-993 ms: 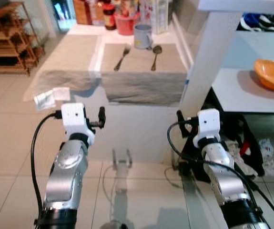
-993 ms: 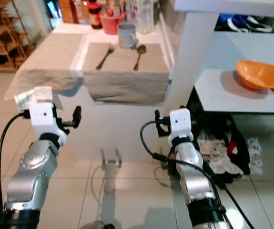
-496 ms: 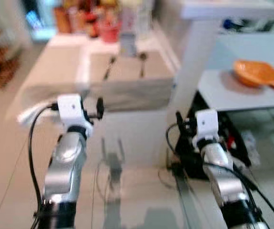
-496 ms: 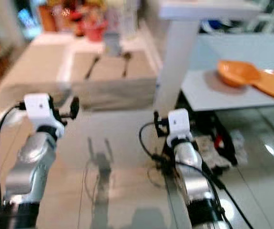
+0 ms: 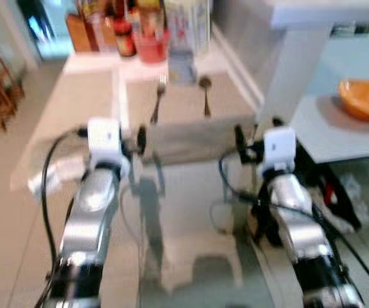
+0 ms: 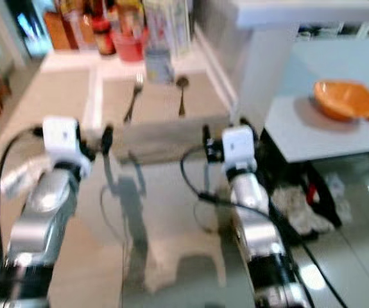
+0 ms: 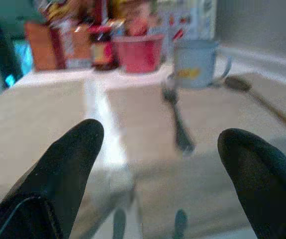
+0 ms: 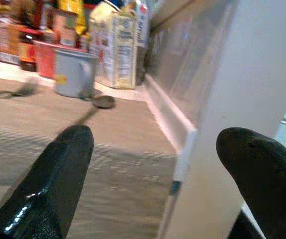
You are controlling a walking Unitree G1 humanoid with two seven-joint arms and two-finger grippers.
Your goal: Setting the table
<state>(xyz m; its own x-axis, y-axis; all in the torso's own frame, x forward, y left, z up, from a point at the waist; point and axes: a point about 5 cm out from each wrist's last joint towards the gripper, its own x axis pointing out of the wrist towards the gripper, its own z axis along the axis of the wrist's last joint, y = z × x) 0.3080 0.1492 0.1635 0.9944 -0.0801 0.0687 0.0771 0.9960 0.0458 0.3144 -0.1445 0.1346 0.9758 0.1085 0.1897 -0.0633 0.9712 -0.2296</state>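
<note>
Closer now after the camera's advance, the tabletop [image 5: 88, 96] carries a fork [image 5: 157, 102], spoon [image 5: 205, 96] and grey mug [image 5: 181, 66] on a placemat, while left end effector [image 5: 139, 138] and right end effector [image 5: 239, 138], fingers apart and empty, risk bumping the edge.

The frame is soft with blur. At upper centre a table [image 6: 68, 96] carries a grey placemat [image 6: 165, 106] with a fork [image 6: 133, 97] and a spoon [image 6: 181, 95] lying side by side, well apart. A grey mug [image 6: 158, 64] stands just above them, and a red container [image 6: 131, 46] and bottles [image 6: 101, 29] crowd the top edge. At right, an orange bowl [image 6: 344, 101] sits on a pale shelf [image 6: 300, 138]. Both silver arms reach up from the bottom, the left gripper [image 6: 106, 138] at centre left and the right gripper [image 6: 207, 142] at centre right.
</note>
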